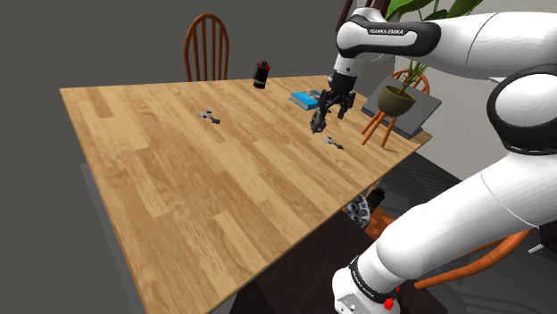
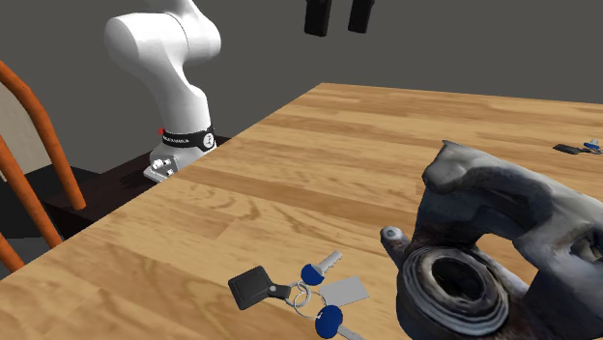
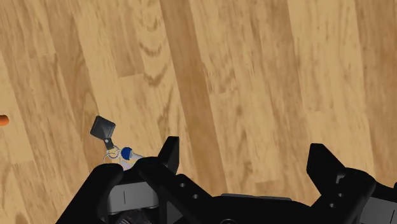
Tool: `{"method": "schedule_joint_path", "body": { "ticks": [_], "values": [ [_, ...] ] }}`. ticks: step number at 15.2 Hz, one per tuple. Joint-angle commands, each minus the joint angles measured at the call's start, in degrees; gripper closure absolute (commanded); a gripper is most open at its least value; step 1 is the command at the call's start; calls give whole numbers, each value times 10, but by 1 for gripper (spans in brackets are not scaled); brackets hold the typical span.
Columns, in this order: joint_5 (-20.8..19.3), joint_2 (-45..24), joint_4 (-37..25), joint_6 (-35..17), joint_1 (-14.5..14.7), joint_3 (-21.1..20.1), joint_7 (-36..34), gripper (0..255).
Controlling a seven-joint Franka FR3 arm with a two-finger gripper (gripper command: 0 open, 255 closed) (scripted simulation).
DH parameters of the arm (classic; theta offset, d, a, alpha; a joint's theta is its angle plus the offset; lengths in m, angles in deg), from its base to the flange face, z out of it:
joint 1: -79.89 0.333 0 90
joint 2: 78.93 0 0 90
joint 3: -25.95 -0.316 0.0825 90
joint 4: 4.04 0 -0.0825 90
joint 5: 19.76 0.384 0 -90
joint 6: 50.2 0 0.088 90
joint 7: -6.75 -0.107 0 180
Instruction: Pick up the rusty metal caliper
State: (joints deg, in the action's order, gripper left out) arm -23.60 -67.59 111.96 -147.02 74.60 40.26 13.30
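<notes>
The caliper (image 2: 493, 241) is a dark grey, chunky metal casting with a round bore, resting on the wooden table (image 2: 290, 184) beside a bunch of keys (image 2: 300, 290). In the shoulder view the caliper (image 1: 318, 122) sits near the table's right edge, just under my gripper (image 1: 332, 113). My gripper (image 2: 336, 17) hangs above the table, open, its fingers apart with nothing between them. In the wrist view the gripper (image 3: 245, 159) is over bare wood, and a grey part of the caliper (image 3: 130, 197) peeks out beside one finger, next to the keys (image 3: 114, 143).
A second key bunch (image 1: 208, 114) lies mid-table. A black canister (image 1: 261, 75) and a blue book (image 1: 305, 98) stand at the far edge. A wooden chair (image 1: 205, 45) is behind the table, a potted plant (image 1: 397, 98) on a stool beside it.
</notes>
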Motion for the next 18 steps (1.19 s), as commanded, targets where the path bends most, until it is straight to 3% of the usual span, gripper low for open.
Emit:
{"method": "schedule_joint_path", "body": {
  "ticks": [1,11,15,18],
  "values": [
    [17,-47,-45,-5,-6,15,19,0],
    [128,-274,-287,18,-70,61,109,0],
    [180,-380,-425,57,-118,62,130,0],
    [217,-476,-567,104,-166,55,133,0]
  ]
}}
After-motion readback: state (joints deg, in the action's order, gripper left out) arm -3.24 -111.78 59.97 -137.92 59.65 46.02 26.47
